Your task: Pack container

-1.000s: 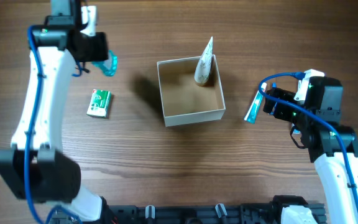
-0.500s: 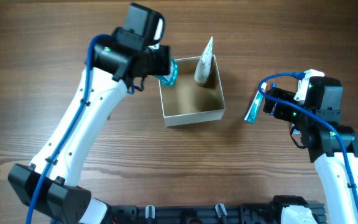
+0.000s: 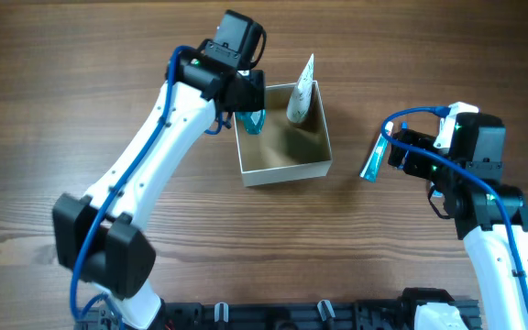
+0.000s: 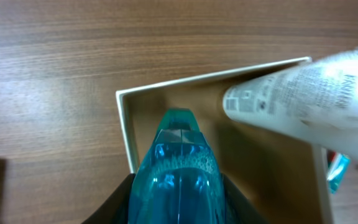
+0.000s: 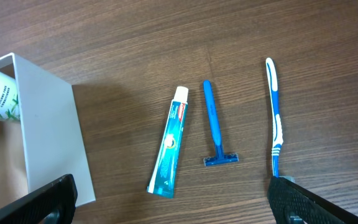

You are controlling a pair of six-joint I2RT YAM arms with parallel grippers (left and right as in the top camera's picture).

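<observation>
The left arm is extended diagonally over the bench. The left gripper is set above the far left corner of the container, jaws partly closed on a translucent teal bottle, cap end forward. The container is seen mid-bench, square, cardboard, cream-walled, opening upward. A white printed tube is propped in its far right corner. The right gripper is held beside it, jaws fully spread and empty.

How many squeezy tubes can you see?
2. A white tube leans in the container's corner; a toothpaste tube lies on the table beside the blue razor. Others may be hidden.
</observation>
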